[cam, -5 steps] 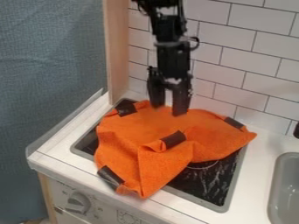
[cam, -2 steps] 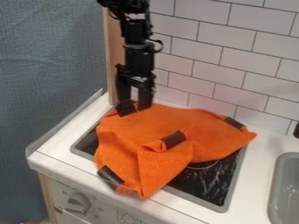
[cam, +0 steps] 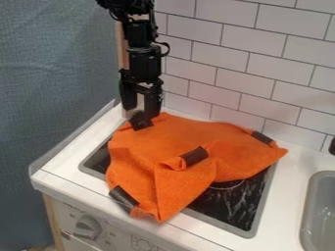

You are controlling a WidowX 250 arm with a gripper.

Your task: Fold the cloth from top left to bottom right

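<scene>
White tile wall [cam: 262, 78] backs a toy kitchen, where an orange cloth [cam: 154, 139] lies rumpled across a black stovetop [cam: 229, 208] in the center and lower center of the frame. Its broadest spread runs from upper left toward the right, with one tongue hanging toward the bottom and a folded-over flap bearing a dark patch [cam: 194, 156] near the middle.

At the cloth's upper-left corner sits another dark patch [cam: 140, 121], directly below the robot's gripper [cam: 140, 112], which hangs from the top edge of the frame. Most of the cloth lies below and to the right of the gripper, so the coming move likely calls for a slight drop, a pinch at that corner and a pull toward the lower right. The gripper's two fingers stand apart, holding nothing; whether a tip touches the patch cannot be told.

Around them stretches the white counter [cam: 72, 159], with a gray sink [cam: 317, 206] at lower right.
</scene>
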